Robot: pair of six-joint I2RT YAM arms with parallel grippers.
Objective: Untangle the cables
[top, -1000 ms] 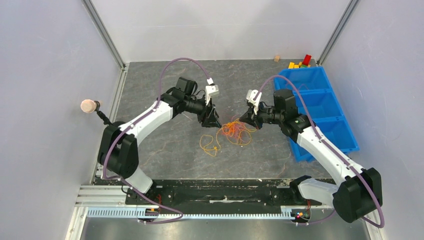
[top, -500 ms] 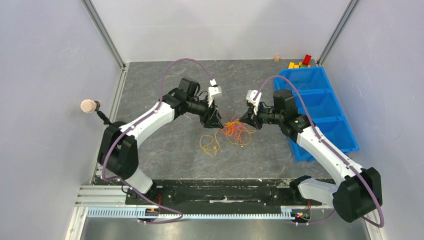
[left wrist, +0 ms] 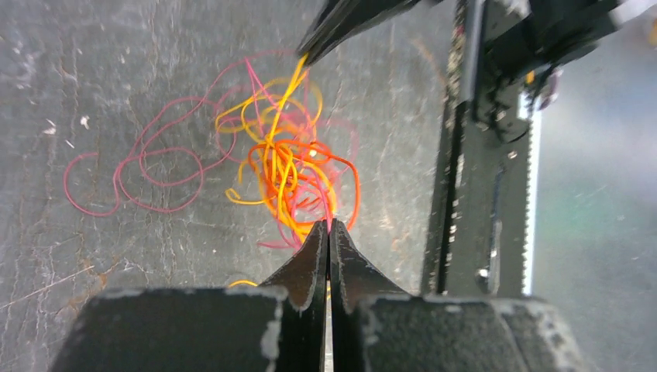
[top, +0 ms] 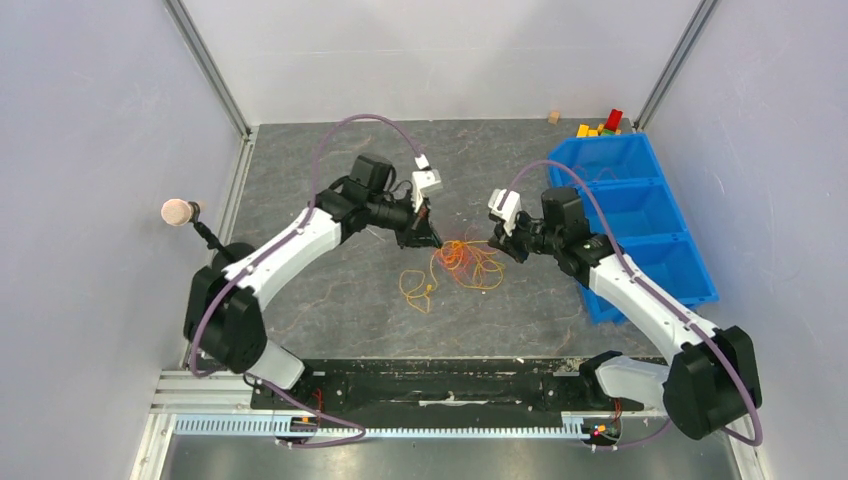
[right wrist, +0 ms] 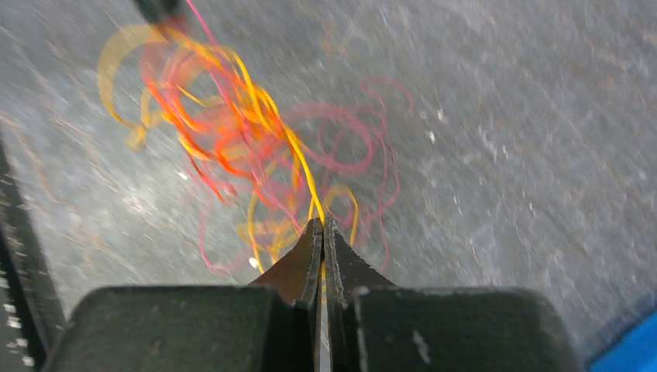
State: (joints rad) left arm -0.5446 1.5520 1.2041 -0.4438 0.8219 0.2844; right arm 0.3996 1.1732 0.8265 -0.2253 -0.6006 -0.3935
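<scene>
A grey, scuffed desk (top: pixel 330 190) is seen from above, enclosed by pale walls. A blue bin (top: pixel 640 210) with three compartments is set along its right side. Both arms are reached inward over the middle of the desk, so that the left gripper (top: pixel 432 240) and the right gripper (top: pixel 497 243) are brought near each other, tips facing, with the cables (top: pixel 465 262) between them. The cables are gathered in a loose tangle of red, orange and yellow loops lying on the desk at its centre. The jaws of the left gripper are pressed together at the near edge of the tangle, and a thin pink-red strand is pinched at their tips. The jaws of the right gripper are likewise closed, and a yellow strand is gripped and drawn taut out of the tangle. A separate orange loop (top: pixel 418 288) is laid just beside the tangle, toward the arm bases. A few small coloured blocks (top: pixel 600 125) are grouped behind the bin's far end.
</scene>
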